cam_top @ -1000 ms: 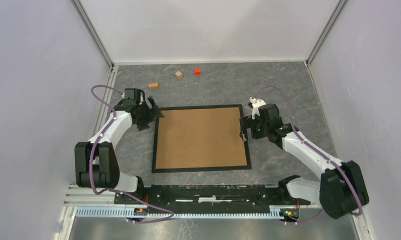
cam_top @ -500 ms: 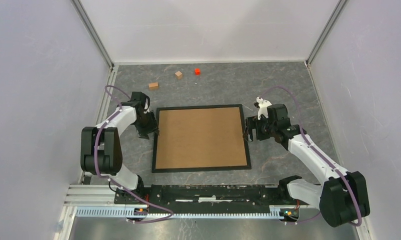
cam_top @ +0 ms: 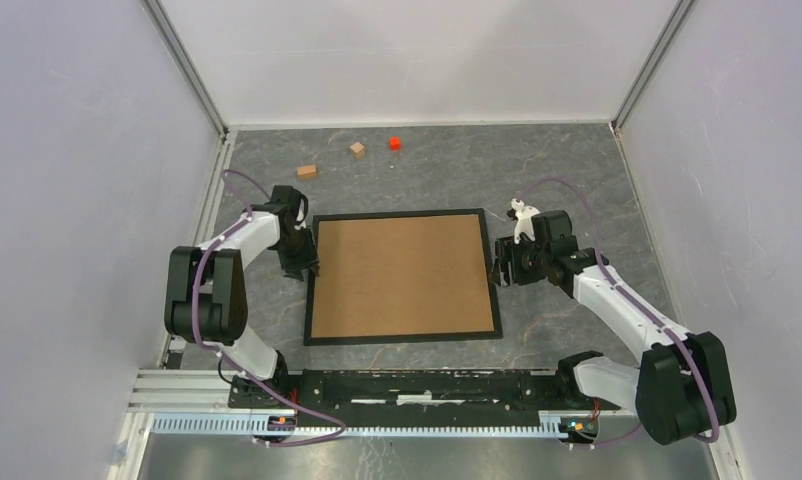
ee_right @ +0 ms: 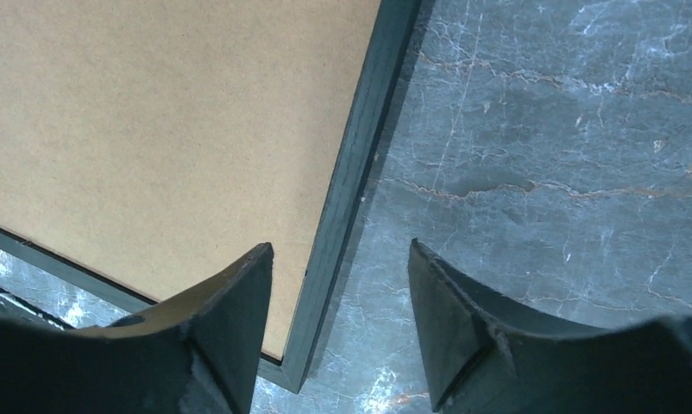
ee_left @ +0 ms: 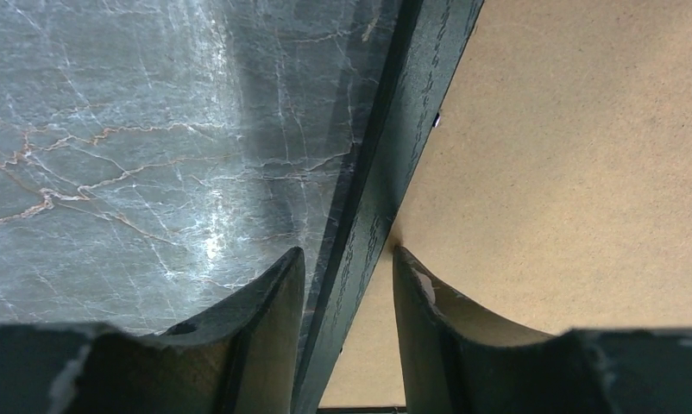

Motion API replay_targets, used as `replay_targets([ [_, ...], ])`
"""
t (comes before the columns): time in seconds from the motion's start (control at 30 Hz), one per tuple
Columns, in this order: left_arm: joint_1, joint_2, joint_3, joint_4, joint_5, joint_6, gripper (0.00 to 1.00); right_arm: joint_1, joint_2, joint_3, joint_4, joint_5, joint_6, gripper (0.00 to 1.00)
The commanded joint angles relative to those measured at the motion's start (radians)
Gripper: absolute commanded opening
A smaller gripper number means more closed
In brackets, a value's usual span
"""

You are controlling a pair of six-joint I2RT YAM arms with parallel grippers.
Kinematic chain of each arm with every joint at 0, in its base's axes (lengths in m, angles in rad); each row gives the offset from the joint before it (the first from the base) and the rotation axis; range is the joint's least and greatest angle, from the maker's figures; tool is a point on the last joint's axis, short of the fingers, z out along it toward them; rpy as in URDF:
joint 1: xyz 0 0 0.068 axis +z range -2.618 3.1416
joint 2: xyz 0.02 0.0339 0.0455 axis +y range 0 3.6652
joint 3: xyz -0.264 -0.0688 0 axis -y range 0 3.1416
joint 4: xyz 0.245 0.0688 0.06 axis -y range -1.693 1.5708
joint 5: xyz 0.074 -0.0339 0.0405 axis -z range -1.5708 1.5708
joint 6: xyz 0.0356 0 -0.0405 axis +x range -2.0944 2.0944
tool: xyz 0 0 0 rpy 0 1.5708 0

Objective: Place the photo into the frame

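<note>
Surface: grey marbled slab (cam_top: 577,170), closed in by pale lilac-white walls (cam_top: 417,60) on three sides.
Near edge: a black base bar on a ribbed metal rail (cam_top: 417,385) carries both white-and-black arms, each trailing a purple cable.
Frame: the large thin-edged black rectangular picture frame (cam_top: 404,339) lies flat in the middle of the surface, between the two arms.
Backing: a plain brown fibreboard panel (cam_top: 402,275) fills the frame and faces up.
Left claw: the left claw (ee_left: 347,259) sits low over the frame's left rail, about midway along it. One dark finger (ee_left: 273,328) is over the marble and the other over the brown panel, both drawn in close to the rail. They are not yet clenched on it.
Right claw: the right claw (ee_right: 341,248) straddles the frame's right rail. It is released, with a clear gap between each finger (ee_right: 230,319) and the rail.
Far side: a tan wooden block (cam_top: 307,171), a smaller tan wooden cube (cam_top: 357,149) and a small red cube (cam_top: 394,142) lie apart from one another near the back wall, well beyond the frame.
</note>
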Motion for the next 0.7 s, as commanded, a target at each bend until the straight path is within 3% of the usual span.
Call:
replay_targets([
  [0.0, -0.009, 0.048, -0.016, -0.018, -0.066, 0.033, 0.48, -0.034, 0.026, 0.001, -0.013, -0.013, 0.016, 0.6],
  [0.17, -0.01, 0.062, -0.012, -0.019, -0.064, 0.033, 0.45, -0.06, 0.127, 0.022, -0.086, -0.058, -0.032, 0.35],
  [0.27, -0.011, 0.061, -0.011, -0.02, -0.061, 0.033, 0.44, -0.06, 0.146, 0.021, -0.082, -0.031, -0.05, 0.26],
  [0.67, -0.01, 0.075, -0.007, -0.02, -0.05, 0.04, 0.41, -0.058, 0.168, -0.03, -0.059, -0.17, -0.04, 0.26],
])
